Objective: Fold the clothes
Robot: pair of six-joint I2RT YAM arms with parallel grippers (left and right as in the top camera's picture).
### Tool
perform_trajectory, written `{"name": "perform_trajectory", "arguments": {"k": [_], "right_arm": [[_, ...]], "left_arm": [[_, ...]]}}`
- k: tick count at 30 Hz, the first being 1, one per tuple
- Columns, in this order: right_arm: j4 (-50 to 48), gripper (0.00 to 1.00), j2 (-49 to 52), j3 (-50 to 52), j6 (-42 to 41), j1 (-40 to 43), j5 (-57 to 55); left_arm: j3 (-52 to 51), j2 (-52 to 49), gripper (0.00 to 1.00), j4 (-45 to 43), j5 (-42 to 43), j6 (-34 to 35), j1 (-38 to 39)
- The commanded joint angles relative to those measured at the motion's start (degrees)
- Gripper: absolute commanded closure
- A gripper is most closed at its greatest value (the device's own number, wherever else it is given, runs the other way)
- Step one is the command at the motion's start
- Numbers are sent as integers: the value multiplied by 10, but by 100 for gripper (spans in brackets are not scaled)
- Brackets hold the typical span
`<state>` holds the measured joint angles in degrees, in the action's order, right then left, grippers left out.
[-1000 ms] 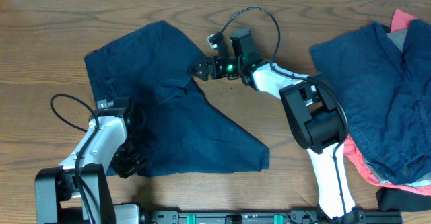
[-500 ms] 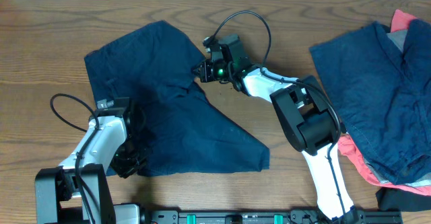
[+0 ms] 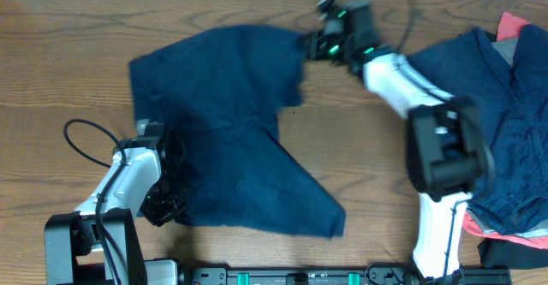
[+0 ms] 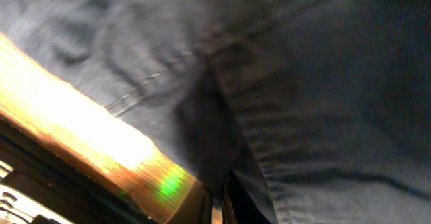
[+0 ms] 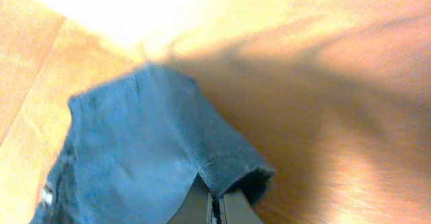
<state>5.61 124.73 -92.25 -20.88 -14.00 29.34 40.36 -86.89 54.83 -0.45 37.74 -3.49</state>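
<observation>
Right jaws closed, pinching far corner of navy shorts (image 3: 227,122); cloth trails leftward and nearward from them. Left jaws clamped on near hem. Long axis runs diagonally between both jaws, far end lifted off counter (image 3: 51,62).

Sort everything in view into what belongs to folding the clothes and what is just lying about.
Belongs to the job:
- navy shorts, partly spread on the wooden table, pinched by the left gripper and the right gripper
- pile of navy, red-pink and grey clothes at the right edge

Just lying about:
- dark object at the lower right corner, too cut off to identify
</observation>
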Motion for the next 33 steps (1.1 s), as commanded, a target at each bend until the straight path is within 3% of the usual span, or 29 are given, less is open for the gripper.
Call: {"name": "perform_trajectory", "arguments": {"k": [1,5,8,9,11,13,18,27,33], "right_arm": [[59,98,-30,-15,62,28,-41],[146,94,-30,-15,82,63,-113],[192,67,-30,-15,90,86,-162],[204,53,-30,-15,90,94,-174],[227,35,-32,-15,90,107,-179],[251,27,-37,-15,89,118,-179],[308,25,-76,-15,94,122,-167],[459,27,-88,6,194,79,-94],[392,26,-68,84,197,49,-99]], "left_arm": [[-1,4,92,-3,-11,9,0],[-1,4,93,-14,-11,9,0],[-1,4,92,-18,-10,9,0],[-1,4,92,-18,-10,9,0],[-1,4,88,-18,-8,3,0],[-1,4,84,-23,6,-15,0],[0,4,83,-31,15,-21,0],[0,4,83,-35,15,-21,0],[0,4,83,-35,15,-21,0]]}}
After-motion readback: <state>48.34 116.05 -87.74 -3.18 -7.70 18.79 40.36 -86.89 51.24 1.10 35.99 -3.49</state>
